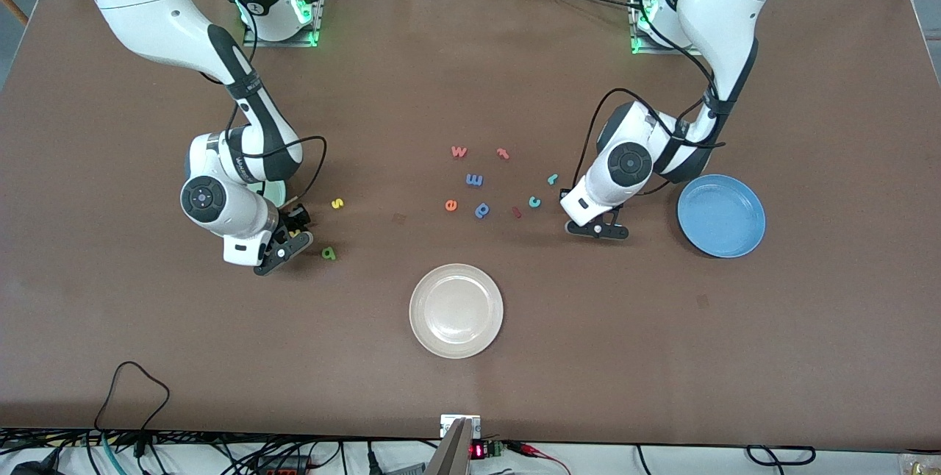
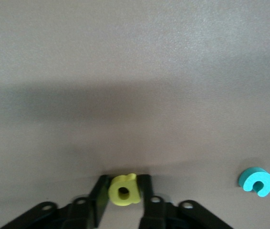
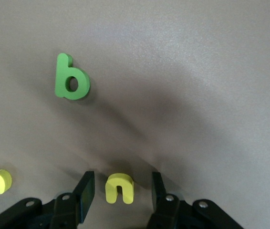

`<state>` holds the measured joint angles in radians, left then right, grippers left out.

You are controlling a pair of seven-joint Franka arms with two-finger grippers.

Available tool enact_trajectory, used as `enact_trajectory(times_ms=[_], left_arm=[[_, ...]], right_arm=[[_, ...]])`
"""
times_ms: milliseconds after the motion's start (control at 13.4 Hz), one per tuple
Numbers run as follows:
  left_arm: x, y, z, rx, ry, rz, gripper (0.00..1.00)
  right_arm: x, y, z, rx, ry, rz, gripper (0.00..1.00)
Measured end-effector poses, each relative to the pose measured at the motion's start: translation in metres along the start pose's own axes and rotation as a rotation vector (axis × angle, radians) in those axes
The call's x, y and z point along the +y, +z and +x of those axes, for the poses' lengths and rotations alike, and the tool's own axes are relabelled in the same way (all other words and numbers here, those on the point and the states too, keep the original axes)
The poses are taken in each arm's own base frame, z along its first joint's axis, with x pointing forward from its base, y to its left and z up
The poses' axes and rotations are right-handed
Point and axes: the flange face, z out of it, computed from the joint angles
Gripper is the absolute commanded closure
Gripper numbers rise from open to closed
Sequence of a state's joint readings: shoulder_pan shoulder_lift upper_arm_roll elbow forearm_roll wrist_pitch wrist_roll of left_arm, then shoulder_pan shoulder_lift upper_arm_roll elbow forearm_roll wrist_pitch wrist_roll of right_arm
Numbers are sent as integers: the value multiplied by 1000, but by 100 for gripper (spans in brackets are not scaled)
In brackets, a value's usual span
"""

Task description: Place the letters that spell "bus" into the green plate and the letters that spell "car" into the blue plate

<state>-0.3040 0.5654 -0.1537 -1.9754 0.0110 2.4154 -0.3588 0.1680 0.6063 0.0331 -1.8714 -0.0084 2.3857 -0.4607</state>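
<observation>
Left gripper (image 2: pixel 123 202) pinching small yellow round-bowled foam letter (image 2: pixel 123 190) near round blue plate (image 1: pixel 721 215); right gripper (image 3: pixel 120 193) open astride yellow foam u (image 3: pixel 119 188); centre u, close, lift straight

One camera looks down from high up at the whole brown table (image 1: pixel 470 387). Two wrist cameras look down very close, each at a small patch of that table.

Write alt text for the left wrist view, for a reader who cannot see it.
The left gripper has its two black fingers shut on a small yellow foam letter with a round bowl and a stem, low over the bare brown table. A teal letter c lies on the table off to one side, apart from the gripper.
</observation>
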Motion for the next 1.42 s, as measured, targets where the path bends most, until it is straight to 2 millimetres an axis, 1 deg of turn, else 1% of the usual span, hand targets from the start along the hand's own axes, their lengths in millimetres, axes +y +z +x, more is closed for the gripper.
enact_trajectory(times_ms=[75,150,224,299,374,449,524,598,673,748,823,898,972,1047,1122,1197,1272,1346,1421], left_arm=[[0,0,0,0,0,0,87],[-1,-1,0,-3,-2,3,87],[-5,-6,1,-15,-3,10,87],[-11,-19,5,-34,-1,23,87],[-22,-41,12,-58,5,37,87],[-39,-66,21,-82,16,48,87],[-64,-95,32,-99,39,59,87],[-97,-118,42,-104,75,86,87],[-134,-130,49,-105,115,126,87],[-170,-132,53,-112,142,157,87],[-206,-128,54,-128,160,166,87],[-234,-118,53,-150,169,157,86],[-257,-102,52,-171,171,142,85],[-270,-86,50,-176,174,131,85],[-272,-64,45,-170,181,122,85],[-269,-46,39,-156,191,116,84],[-264,-32,34,-142,203,110,76],[-261,-25,31,-131,210,108,40],[-260,-24,30,-125,213,107,0]], right_arm=[[0,-1,0,1,-1,0,49],[-1,0,0,0,-2,1,49],[-1,1,-1,-3,-4,2,49],[-2,2,-2,-5,-5,3,49],[-2,2,-3,-3,-8,2,52],[-3,2,-4,2,-10,-1,61],[-4,2,-5,10,-11,-6,72],[-4,2,-6,14,-13,-9,84],[-4,1,-7,14,-13,-11,92],[-4,1,-8,14,-13,-11,97],[-5,1,-9,13,-14,-11,100],[-5,1,-9,13,-14,-11,100],[-5,1,-9,13,-14,-11,100],[-5,1,-9,14,-14,-11,100],[-4,-2,-8,20,-12,-14,100],[-2,-10,-5,37,-9,-22,100],[3,-29,-4,58,1,-33,100],[12,-51,-8,67,19,-39,100],[24,-76,-17,72,44,-43,100]])
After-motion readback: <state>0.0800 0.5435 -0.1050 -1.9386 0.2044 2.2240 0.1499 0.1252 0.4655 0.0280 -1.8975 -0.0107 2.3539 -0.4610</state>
